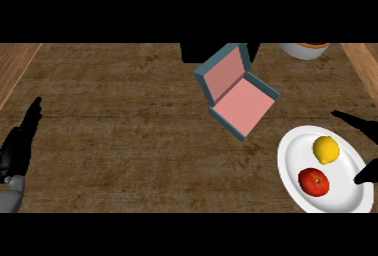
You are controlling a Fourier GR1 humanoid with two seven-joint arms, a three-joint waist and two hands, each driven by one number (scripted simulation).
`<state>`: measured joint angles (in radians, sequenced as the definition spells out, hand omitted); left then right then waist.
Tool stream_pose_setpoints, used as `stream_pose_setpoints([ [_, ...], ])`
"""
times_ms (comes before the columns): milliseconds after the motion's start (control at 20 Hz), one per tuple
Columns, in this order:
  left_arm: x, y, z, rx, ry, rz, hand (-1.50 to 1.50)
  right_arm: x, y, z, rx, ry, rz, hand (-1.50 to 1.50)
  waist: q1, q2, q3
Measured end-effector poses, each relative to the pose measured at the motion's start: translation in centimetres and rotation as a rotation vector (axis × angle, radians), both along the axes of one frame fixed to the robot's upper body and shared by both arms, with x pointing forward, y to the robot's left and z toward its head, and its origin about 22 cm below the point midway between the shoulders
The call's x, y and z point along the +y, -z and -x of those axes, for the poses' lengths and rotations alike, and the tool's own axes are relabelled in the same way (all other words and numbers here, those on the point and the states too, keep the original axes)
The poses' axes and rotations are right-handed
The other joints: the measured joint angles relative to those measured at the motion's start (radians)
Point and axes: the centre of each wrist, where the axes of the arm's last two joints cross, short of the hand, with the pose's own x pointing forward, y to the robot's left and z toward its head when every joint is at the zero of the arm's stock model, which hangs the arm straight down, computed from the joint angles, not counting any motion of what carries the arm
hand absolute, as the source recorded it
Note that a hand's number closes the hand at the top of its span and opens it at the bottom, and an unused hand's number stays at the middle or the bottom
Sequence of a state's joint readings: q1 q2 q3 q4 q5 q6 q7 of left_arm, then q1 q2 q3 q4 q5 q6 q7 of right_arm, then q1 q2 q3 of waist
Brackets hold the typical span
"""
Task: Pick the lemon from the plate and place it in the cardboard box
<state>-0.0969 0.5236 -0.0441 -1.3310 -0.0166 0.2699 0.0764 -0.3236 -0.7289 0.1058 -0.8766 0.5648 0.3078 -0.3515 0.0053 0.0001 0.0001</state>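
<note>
Right hand (360,150) open, holding nothing, fingers spread around plate (295,155) rim; lemon (325,149) lies on plate beside tomato (314,182); box (238,95) near plate.

A dark brown wooden counter (125,130) fills the view, with paler wood strips along its far left and far right edges. An open box (236,92), teal outside and pink inside, lies near the middle toward the far side, its lid raised. A white plate (347,192) sits at the near right, carrying a yellow lemon (325,149) and, nearer, a red tomato (314,182). At the far right edge stands a white bowl (303,51), only partly in view.
</note>
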Motion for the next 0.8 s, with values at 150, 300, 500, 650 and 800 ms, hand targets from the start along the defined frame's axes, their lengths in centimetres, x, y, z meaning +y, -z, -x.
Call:
stream_pose_setpoints([
  [150,0.4,0.2,-0.1,-0.001,-0.004,0.002,0.00,0.5,-0.1,-0.3,0.006,0.000,0.009,-1.50,-0.001,0.000,0.000],
  [300,0.5,0.5,0.0,0.003,-0.002,0.000,0.00,1.0,0.7,-0.1,0.014,-0.009,-0.006,-1.50,-0.003,0.000,0.000],
  [500,0.7,0.4,-0.1,0.005,0.000,-0.002,0.00,1.3,0.8,-0.6,0.011,-0.034,-0.038,-1.50,-0.002,0.000,0.000],
  [650,0.9,0.5,-0.1,0.006,0.003,0.001,0.00,1.5,0.8,-0.4,0.003,-0.061,-0.065,-1.50,-0.004,0.000,0.000],
  [800,0.9,0.1,0.0,0.009,0.000,0.001,0.00,2.2,0.5,0.0,-0.015,-0.088,-0.082,-1.50,-0.005,-0.001,-0.001],
])
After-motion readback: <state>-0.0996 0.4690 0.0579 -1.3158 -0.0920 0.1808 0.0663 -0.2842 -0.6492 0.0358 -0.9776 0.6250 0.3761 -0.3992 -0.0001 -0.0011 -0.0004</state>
